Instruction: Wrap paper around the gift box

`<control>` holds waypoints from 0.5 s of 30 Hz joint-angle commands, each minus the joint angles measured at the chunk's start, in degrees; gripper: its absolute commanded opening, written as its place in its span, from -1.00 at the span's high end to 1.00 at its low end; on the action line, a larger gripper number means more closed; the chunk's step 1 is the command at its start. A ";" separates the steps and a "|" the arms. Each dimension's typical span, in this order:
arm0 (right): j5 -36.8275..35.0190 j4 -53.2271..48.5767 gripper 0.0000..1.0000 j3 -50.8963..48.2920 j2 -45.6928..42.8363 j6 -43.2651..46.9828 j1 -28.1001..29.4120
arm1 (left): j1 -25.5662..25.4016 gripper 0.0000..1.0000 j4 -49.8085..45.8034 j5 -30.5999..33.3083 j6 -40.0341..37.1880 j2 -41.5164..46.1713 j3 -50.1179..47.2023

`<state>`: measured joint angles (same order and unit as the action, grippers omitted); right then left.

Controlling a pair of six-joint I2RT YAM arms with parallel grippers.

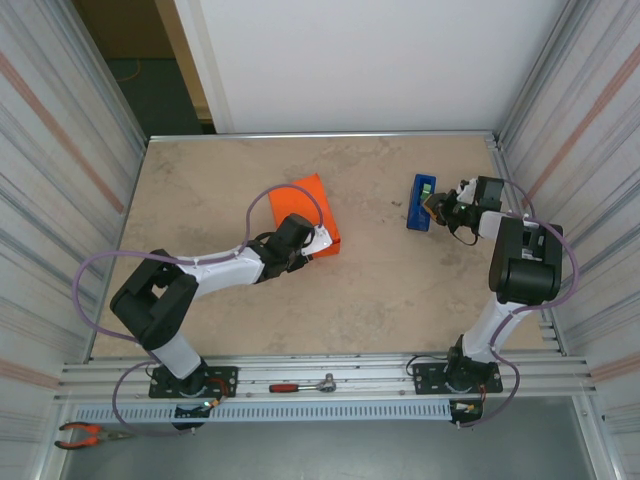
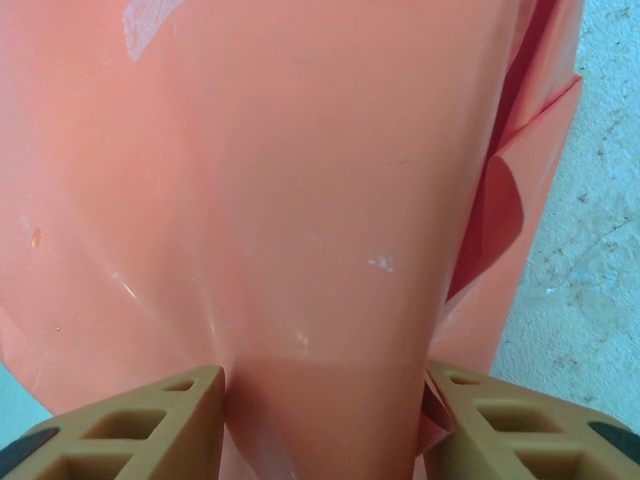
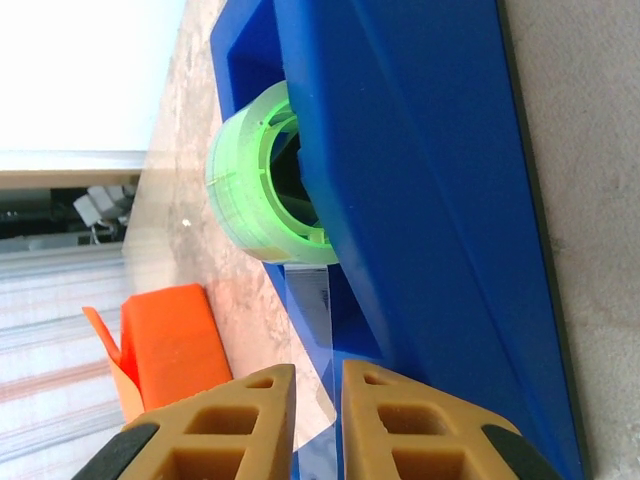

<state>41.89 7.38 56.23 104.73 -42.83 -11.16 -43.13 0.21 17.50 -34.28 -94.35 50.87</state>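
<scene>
The gift box (image 1: 303, 212) lies left of the table's centre, covered in the orange paper (image 2: 300, 180); it also appears in the right wrist view (image 3: 175, 345). My left gripper (image 1: 305, 245) (image 2: 325, 385) is at its near edge, jaws wide, both fingers (image 2: 150, 420) pressed against the paper-covered box between them. Loose paper folds (image 2: 500, 210) hang at its right side. My right gripper (image 1: 440, 205) (image 3: 319, 375) is at the blue tape dispenser (image 1: 422, 202) (image 3: 430, 200). Its jaws stand a narrow gap apart around the clear tape strip (image 3: 312, 300) coming off the green roll (image 3: 255, 190).
Corrugated metal walls close in the table (image 1: 360, 300) on the left and right, with a white wall behind. A red-handled ratchet (image 1: 300, 385) lies on the front rail and orange pliers (image 1: 85, 433) sit at the bottom left.
</scene>
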 commanded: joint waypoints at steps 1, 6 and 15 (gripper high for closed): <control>3.51 -2.46 0.65 0.99 1.31 1.28 1.66 | -0.46 -0.01 -5.98 -3.08 1.68 -2.59 -0.75; 3.61 -2.28 0.82 0.56 1.63 0.83 1.41 | -0.46 -0.01 -6.00 -3.08 1.70 -2.57 -0.72; 7.50 4.20 1.00 -3.57 -5.09 -6.33 1.29 | -0.47 -0.01 -6.01 -3.00 1.74 -2.58 -0.72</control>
<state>42.02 10.50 54.46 104.01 -44.95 -11.27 -43.13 0.21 17.52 -34.28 -94.35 50.87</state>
